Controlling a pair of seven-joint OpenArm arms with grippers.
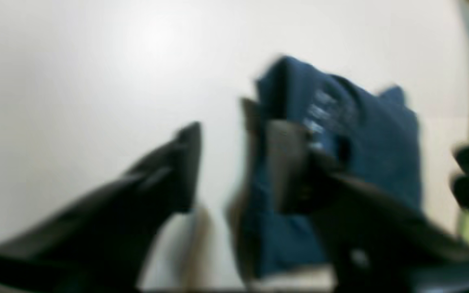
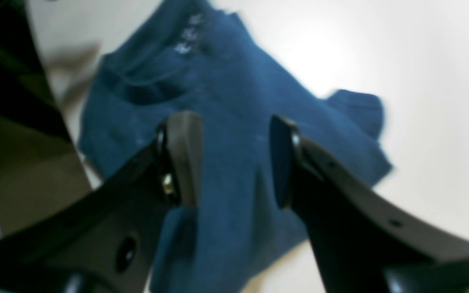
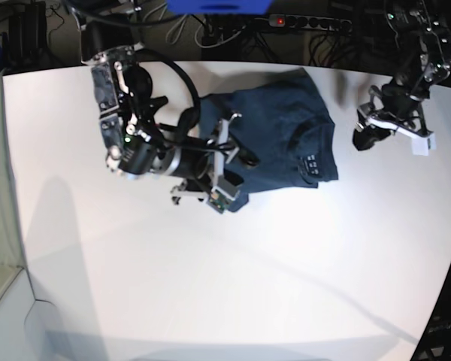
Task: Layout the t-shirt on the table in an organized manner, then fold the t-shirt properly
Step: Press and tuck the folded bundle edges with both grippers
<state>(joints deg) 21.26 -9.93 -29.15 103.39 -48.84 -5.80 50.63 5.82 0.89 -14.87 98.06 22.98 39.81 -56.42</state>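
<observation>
1. We see the t-shirt (image 3: 278, 135) lying on the table (image 3: 225, 286) toward its far side, between our two arms, gathered into a compact, roughly rectangular bundle, not spread flat.
2. We judge the layout step done or skipped and the folding well under way: the white label mark at the neck faces up near the bundle's right edge in the base view, and a sleeve sticks out at one corner in the right wrist view.
3. The fold does not look tidy yet; edges are uneven and the cloth bunches under the right arm, so we expect at least one more fold or a smoothing pass.
4. Our right hand (image 2: 234, 162) hangs over the shirt's near corner with its fingers apart and nothing but blue cloth showing between them; we see no pinch, so we call it open.
5. Our left hand (image 1: 226, 162) sits off the shirt's edge, well apart from it in the base view. Its wrist view is heavily blurred; the fingers appear spread with bare table between them, and the shirt lies beyond one finger, so we read it as open and holding nothing.
6. We see no containers on the table, so there is nothing to report inside any.
</observation>
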